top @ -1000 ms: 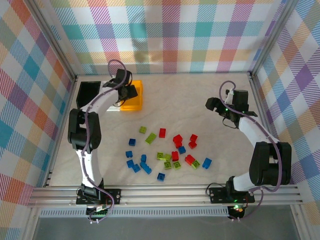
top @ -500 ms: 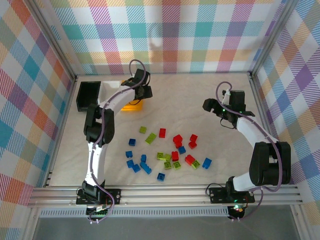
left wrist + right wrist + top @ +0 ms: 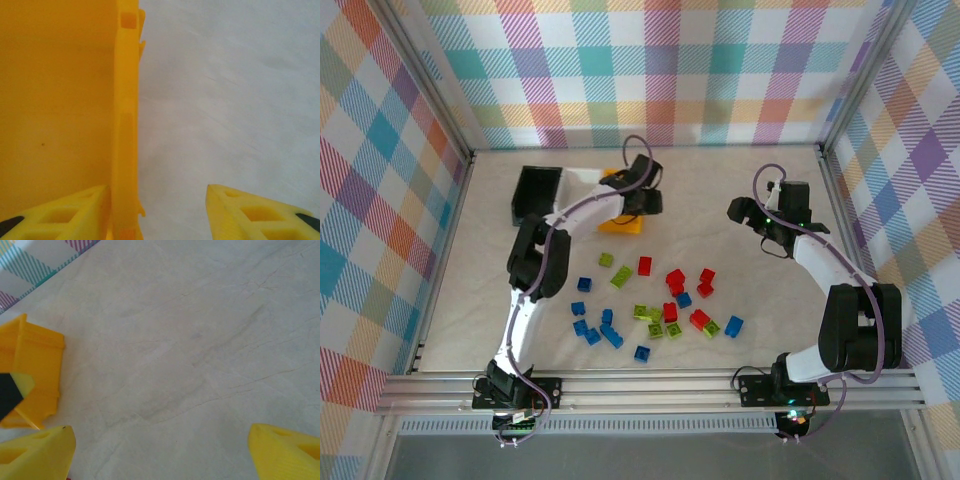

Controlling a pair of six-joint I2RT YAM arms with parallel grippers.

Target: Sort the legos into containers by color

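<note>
The joined bins lie at the back left of the table: the black bin (image 3: 537, 192), the white one mostly covered by my left arm, and the orange bin (image 3: 620, 222). My left gripper (image 3: 646, 200) is open and straddles the orange bin's right wall (image 3: 125, 125). One finger (image 3: 65, 215) is inside the bin against that wall, the other (image 3: 255, 215) well outside it. Blue legos (image 3: 595, 326), red legos (image 3: 675, 282) and lime legos (image 3: 656, 320) lie scattered mid-table. My right gripper (image 3: 741, 212) hangs open over bare table (image 3: 160, 455), holding nothing.
In the right wrist view the orange bin (image 3: 35, 370) sits at the left edge. Plaid walls close the table in on three sides. A metal rail (image 3: 650, 385) runs along the near edge. Bare table lies between the two grippers.
My left arm has swept to the right and the row of bins has slid right with it, toward the table's middle. The right arm has barely moved.
</note>
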